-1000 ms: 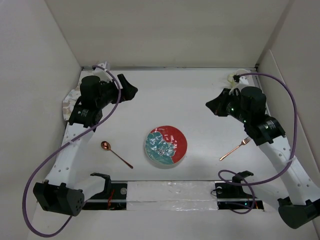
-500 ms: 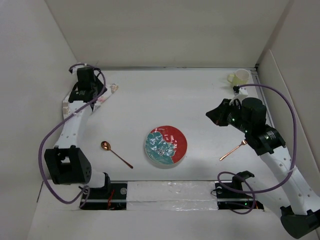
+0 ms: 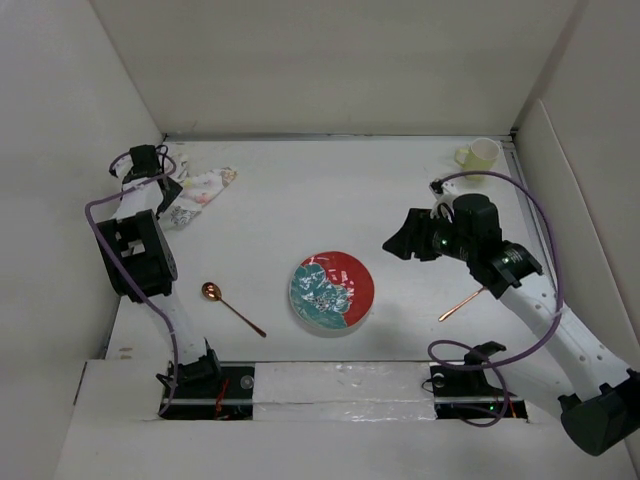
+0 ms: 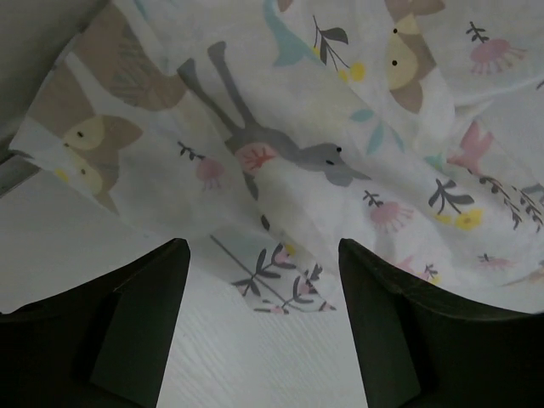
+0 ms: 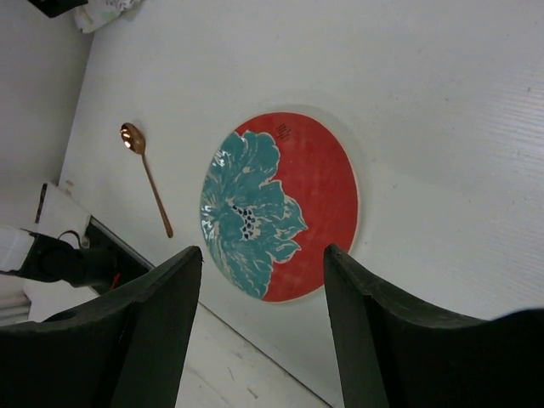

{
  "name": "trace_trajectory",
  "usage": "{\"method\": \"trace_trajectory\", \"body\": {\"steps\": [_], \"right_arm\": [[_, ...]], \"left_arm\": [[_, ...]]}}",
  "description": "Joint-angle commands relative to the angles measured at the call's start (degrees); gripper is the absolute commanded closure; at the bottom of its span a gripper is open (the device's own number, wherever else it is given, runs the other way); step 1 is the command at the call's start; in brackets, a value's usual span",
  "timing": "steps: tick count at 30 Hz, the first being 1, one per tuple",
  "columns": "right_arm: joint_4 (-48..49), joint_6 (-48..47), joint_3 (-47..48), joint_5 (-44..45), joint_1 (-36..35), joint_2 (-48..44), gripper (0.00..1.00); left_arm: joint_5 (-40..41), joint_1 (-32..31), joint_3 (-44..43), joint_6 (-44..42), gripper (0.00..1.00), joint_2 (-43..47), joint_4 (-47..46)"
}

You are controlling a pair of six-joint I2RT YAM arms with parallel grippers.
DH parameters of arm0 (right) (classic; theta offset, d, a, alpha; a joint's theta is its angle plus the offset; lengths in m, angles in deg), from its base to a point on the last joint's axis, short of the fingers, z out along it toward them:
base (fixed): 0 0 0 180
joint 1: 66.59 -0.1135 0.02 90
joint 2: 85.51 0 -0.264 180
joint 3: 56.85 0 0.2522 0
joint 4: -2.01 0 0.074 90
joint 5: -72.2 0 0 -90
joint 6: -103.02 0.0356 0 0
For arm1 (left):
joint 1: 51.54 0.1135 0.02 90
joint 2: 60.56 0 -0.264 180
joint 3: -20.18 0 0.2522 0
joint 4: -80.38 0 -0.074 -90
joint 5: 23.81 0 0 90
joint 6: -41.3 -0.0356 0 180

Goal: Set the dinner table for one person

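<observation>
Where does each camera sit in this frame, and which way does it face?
Top external: above and behind the bases, looking down on the dinner table; left arm and right arm show.
Left wrist: close over the placemat; left gripper shows, open.
Right wrist: high over the table, facing the plate and spoon; right gripper shows, open.
Shared: top external and right wrist both show the plate and spoon.

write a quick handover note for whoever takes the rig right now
Left gripper: open, at the crumpled placemat's edge, far-left corner, not gripping.
Right gripper: open, empty, above the table, right of the plate.
Table: plate near middle, spoon to its left, fork to its right, cup far right.
Done: nothing laid on the placemat.
Left: spread placemat, set plate on it, cutlery beside, cup near.
</observation>
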Motion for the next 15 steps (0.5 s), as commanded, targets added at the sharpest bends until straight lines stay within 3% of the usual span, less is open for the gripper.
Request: {"method": "trace_trajectory", "body": {"steps": [1, 4, 5, 6, 8, 15], "right_arm": [[3.33, 0.07, 2.02, -2.11, -1.74, 1.83, 0.35], [3.6, 0.86, 2.73, 0.34, -4.03, 3.68, 0.36], [3.95, 1.55, 2.99, 0.96, -4.55, 4.03, 0.36], [4.3, 1.82, 3.26, 1.93, -5.6, 4.29, 0.36], [5.0, 2.79, 4.04, 2.81, -6.66, 5.08, 0.37], [5.09, 2.27, 8.6, 7.46, -8.51, 7.37, 0.38]], "left_arm": [[0.22, 0.12, -5.51, -0.03, 0.35, -2.81, -2.06], [-0.22, -0.4, -8.33, -0.55, 0.54, -6.16, -1.54], [-0.05, -0.41, -9.38, -0.82, 0.65, -6.69, -1.02], [-0.05, -1.01, -9.56, -1.34, 0.87, -7.39, -1.1], [1.35, -2.25, -9.91, -2.83, 0.97, -7.31, -1.36], [-4.78, -3.65, -3.42, -2.66, 1.0, -0.56, -5.66]]}}
